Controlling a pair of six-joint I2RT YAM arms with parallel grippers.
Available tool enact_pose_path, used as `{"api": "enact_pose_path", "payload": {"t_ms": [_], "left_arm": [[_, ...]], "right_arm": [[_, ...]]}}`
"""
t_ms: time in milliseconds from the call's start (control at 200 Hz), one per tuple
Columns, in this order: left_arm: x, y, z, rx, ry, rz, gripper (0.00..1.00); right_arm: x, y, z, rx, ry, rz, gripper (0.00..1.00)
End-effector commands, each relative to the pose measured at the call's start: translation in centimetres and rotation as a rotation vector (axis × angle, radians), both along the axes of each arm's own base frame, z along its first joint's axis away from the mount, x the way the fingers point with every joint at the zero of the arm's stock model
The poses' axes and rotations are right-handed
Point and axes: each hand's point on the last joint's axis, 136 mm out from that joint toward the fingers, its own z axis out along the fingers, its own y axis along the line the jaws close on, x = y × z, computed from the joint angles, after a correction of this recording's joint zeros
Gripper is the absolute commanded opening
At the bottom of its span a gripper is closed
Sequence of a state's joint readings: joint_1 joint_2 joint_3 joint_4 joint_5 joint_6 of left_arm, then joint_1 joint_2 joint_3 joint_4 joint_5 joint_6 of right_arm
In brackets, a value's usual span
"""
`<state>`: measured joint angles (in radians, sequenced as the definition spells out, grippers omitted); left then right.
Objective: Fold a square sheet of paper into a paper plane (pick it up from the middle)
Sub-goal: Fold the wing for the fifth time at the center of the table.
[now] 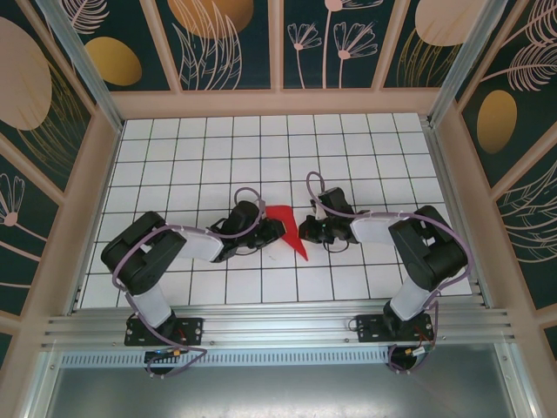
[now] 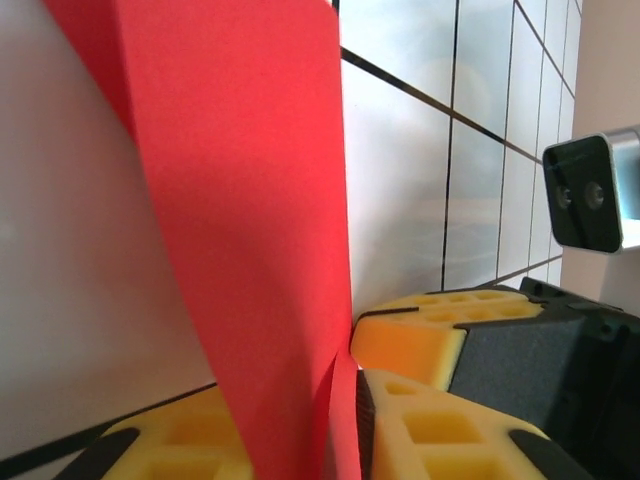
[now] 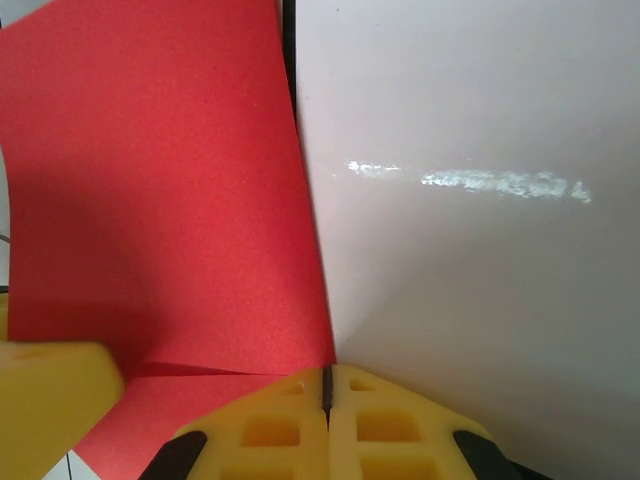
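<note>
The paper (image 1: 285, 222), a creased red wedge, sat near the middle of the gridded table (image 1: 218, 157), its narrow tip pointing toward about 5 o'clock in the top view. The left hand (image 1: 268, 232) was at its 9 o'clock side and the right hand (image 1: 306, 230) at its 3 o'clock side, the two close together with the wedge between them. In the left wrist view the paper (image 2: 250, 200) ran from 12 o'clock down into the narrow gap between the left hand's (image 2: 340, 425) yellow fingers (image 2: 190, 445), which were still closing on it; the right hand's finger (image 2: 425, 325) touched the sheet at 3 o'clock. In the right wrist view the right hand's (image 3: 327, 385) fingers were pressed together, and the paper's (image 3: 160, 200) edge ran into the seam between them, seemingly pinched. A crease crossed the sheet just above the tips, and the left hand's finger (image 3: 50, 385) showed at 8 o'clock.
</note>
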<state>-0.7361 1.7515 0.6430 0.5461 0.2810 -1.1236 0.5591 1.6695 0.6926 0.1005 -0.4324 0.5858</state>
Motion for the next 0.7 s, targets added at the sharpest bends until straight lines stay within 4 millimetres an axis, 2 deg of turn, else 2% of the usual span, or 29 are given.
{"api": "enact_pose_path", "payload": {"t_ms": [0, 135, 245, 415, 595, 696], "left_arm": [[0.0, -0.3, -0.5, 0.016, 0.010, -0.011, 0.18], [0.0, -0.1, -0.9, 0.047, 0.020, -0.014, 0.07], [0.0, -0.1, -0.6, 0.056, 0.022, -0.013, 0.04], [0.2, -0.2, -0.1, 0.057, 0.028, -0.011, 0.01], [0.4, -0.5, 0.5, 0.042, 0.038, -0.007, 0.00], [0.5, -0.6, 0.7, 0.045, 0.036, -0.010, 0.00]], "right_arm": [[-1.2, -0.1, -0.2, -0.003, 0.013, 0.017, 0.03], [-1.0, -0.5, 0.9, -0.018, -0.044, 0.021, 0.07], [-0.7, -1.4, 2.4, -0.060, -0.135, 0.009, 0.11], [-0.9, -2.8, 5.1, -0.168, -0.364, 0.003, 0.24], [-2.1, -2.0, 5.7, -0.263, -0.576, 0.073, 0.29], [-2.7, -1.5, 7.2, -0.278, -0.726, 0.066, 0.30]]}}
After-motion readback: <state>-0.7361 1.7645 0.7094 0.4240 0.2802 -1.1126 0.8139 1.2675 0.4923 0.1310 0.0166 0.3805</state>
